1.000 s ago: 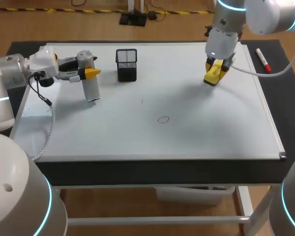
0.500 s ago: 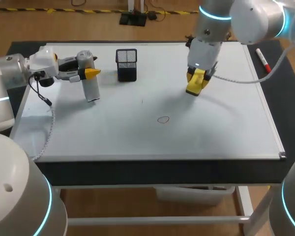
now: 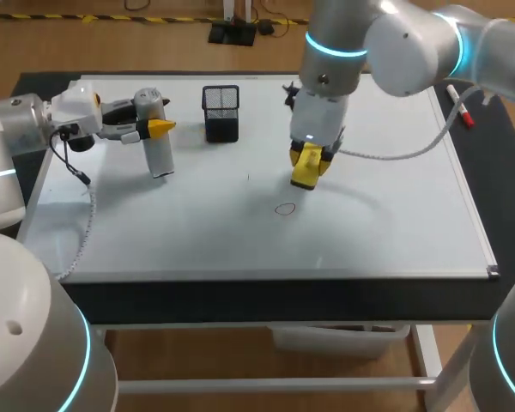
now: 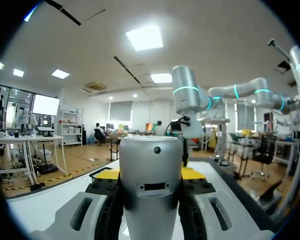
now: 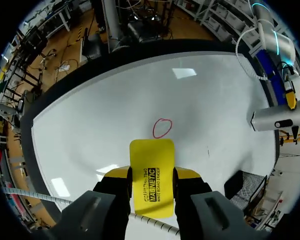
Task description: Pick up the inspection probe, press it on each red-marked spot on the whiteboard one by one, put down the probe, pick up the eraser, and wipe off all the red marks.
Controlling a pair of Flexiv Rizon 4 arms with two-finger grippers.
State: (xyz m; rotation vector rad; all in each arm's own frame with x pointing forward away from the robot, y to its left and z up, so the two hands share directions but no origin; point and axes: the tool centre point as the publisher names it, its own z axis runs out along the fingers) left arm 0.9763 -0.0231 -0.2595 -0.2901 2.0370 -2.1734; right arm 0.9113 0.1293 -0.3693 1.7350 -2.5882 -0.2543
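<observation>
Your right gripper (image 3: 307,169) is closed tight on the yellow eraser (image 3: 308,163). One finger presses each long side. In the right wrist view, the eraser (image 5: 151,155) sticks out past the two yellow tips of the gripper (image 5: 151,174). Its front end is just short of the round red mark (image 5: 162,128) on the whiteboard (image 5: 90,130). The eraser does not touch the board.

Your left gripper (image 3: 154,127) is clamped on the grey probe (image 3: 158,146). It grips the probe near the top. The probe stands up straight, with its bottom end on the whiteboard (image 3: 395,223), near the far left corner. In the left wrist view, the probe (image 4: 151,185) sits between the fingers of the gripper (image 4: 151,175), with a yellow tip at each side.

The head view shows both arms at once. There the mark (image 3: 284,209) looks like a small red ring, just in front of the eraser. The right wrist view also shows that it is red. Only the head view shows a pen (image 3: 460,105) with a red cap. It lies on the black table top, just past the board's right edge.

A black mesh cup (image 3: 221,112) stands on the board, just to the right of the probe. I cannot tell what is inside it. The right wrist view shows only a part of the cup (image 5: 245,187).
</observation>
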